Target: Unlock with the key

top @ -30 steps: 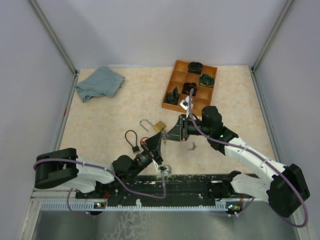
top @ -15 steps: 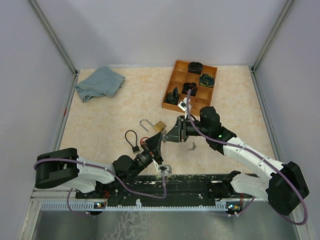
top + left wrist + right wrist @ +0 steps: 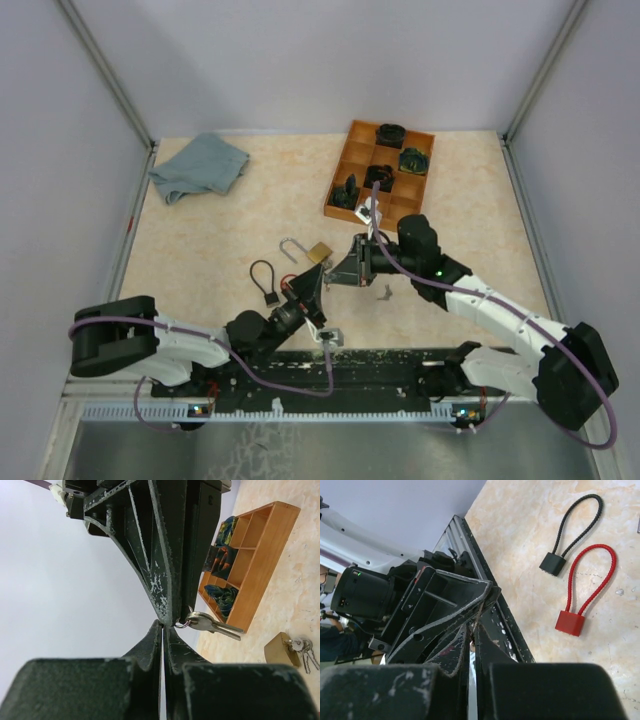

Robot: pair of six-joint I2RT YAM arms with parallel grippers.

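A small bunch of keys (image 3: 215, 625) on a ring hangs in the air. The ring is pinched at the tip of my right gripper (image 3: 472, 625), which is shut on it. That gripper comes down from above in the left wrist view. My left gripper (image 3: 163, 626) is shut, its tip touching the right gripper's tip just beside the ring. I cannot tell whether it also pinches the ring. The two grippers meet tip to tip over the table's middle, left gripper (image 3: 316, 278) and right gripper (image 3: 336, 272). A brass padlock (image 3: 319, 251) with its shackle swung out lies just behind them, padlock (image 3: 279, 648).
A black cable lock (image 3: 560, 555) and a red cable lock (image 3: 580, 605) lie on the table under the left arm. A loose key (image 3: 383, 292) lies near the right arm. A wooden compartment tray (image 3: 345, 175) stands at the back right, a blue cloth (image 3: 200, 165) at the back left.
My right gripper's jaws have closed on the key ring, and the right arm has edged slightly toward the left gripper. The left arm has stayed still.
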